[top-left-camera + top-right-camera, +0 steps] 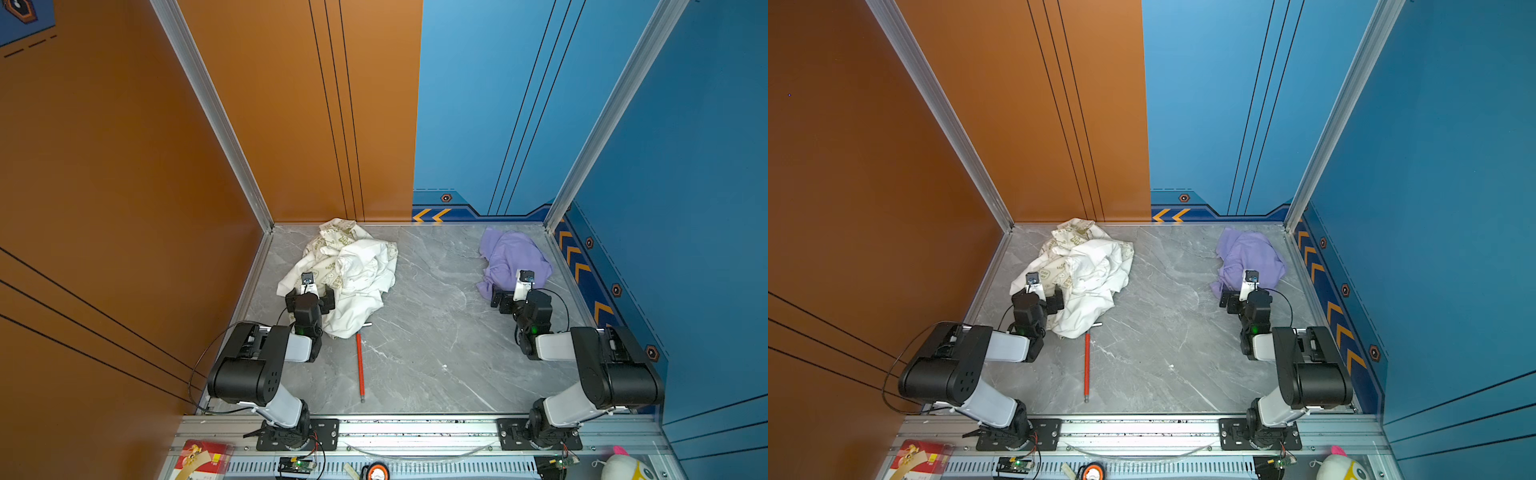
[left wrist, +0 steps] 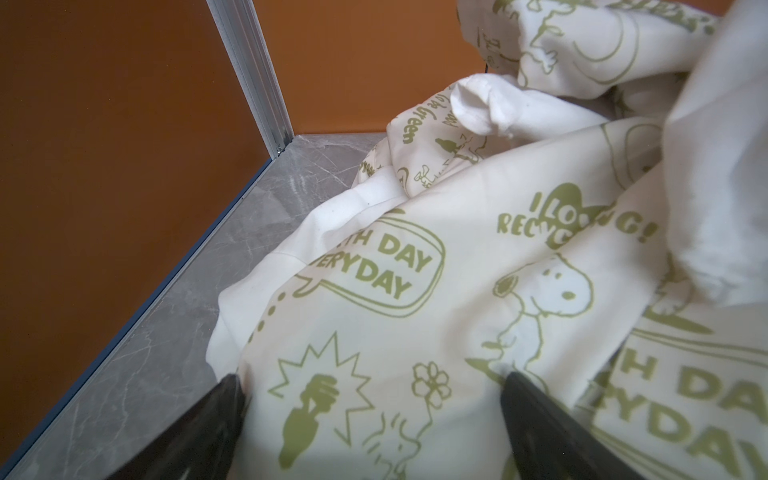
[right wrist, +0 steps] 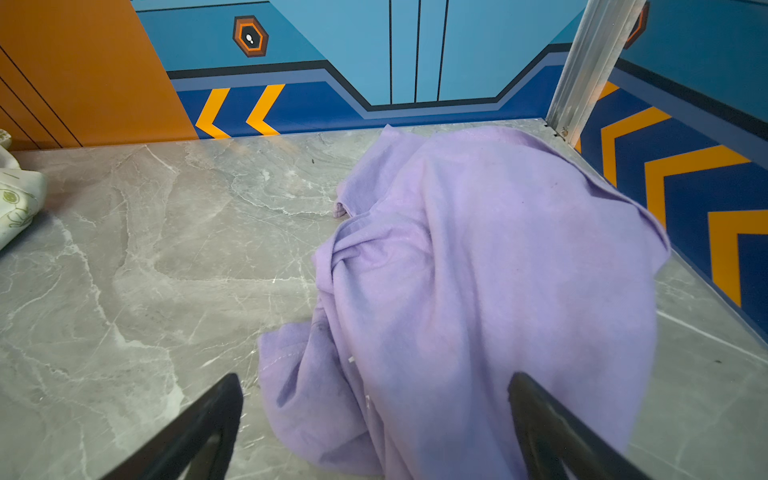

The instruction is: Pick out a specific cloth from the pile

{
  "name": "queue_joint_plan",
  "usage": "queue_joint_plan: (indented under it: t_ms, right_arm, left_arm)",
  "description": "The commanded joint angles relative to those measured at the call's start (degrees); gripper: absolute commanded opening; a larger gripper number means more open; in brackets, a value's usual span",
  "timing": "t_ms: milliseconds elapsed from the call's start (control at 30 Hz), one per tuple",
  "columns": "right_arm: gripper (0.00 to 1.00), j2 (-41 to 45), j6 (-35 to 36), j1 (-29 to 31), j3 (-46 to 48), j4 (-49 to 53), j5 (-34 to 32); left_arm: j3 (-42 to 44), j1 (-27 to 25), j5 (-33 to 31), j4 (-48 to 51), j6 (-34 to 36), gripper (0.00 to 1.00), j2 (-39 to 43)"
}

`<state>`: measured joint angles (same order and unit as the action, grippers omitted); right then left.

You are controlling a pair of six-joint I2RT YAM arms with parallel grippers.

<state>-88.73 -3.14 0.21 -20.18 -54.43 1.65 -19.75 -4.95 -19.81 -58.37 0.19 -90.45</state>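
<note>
The pile (image 1: 349,270) (image 1: 1084,270) of plain white and cream fabric with olive-green print lies at the back left of the table. My left gripper (image 1: 309,293) (image 2: 372,378) hangs open over its near left part, and printed cream fabric (image 2: 415,291) fills the space between the jaws. The lavender cloth (image 1: 513,253) (image 1: 1250,253) lies crumpled on its own at the back right, apart from the pile. My right gripper (image 1: 513,297) (image 3: 376,378) stands open at its near edge, with a lavender fold (image 3: 478,270) between and beyond the fingers.
A red stick (image 1: 360,365) lies on the grey marble table (image 1: 436,332) just in front of the pile. The orange wall (image 1: 124,208) bounds the left side and the blue wall (image 1: 685,208) the right. A red box (image 1: 203,457) and a plush toy (image 1: 623,467) sit beyond the front rail.
</note>
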Motion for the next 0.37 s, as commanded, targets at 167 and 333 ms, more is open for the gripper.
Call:
queue_joint_plan:
  t_ms: [167, 333]
  right_arm:
    - [1.0, 0.05, 0.5, -0.21, -0.65, 1.04, -0.24]
    - [1.0, 0.05, 0.55, -0.21, -0.6, 1.09, -0.2]
  left_arm:
    - [-0.53, -0.59, -1.22, 1.24, 0.69, 0.98, 0.1]
    - [-0.41, -0.5, -1.18, 1.16, 0.66, 0.98, 0.27]
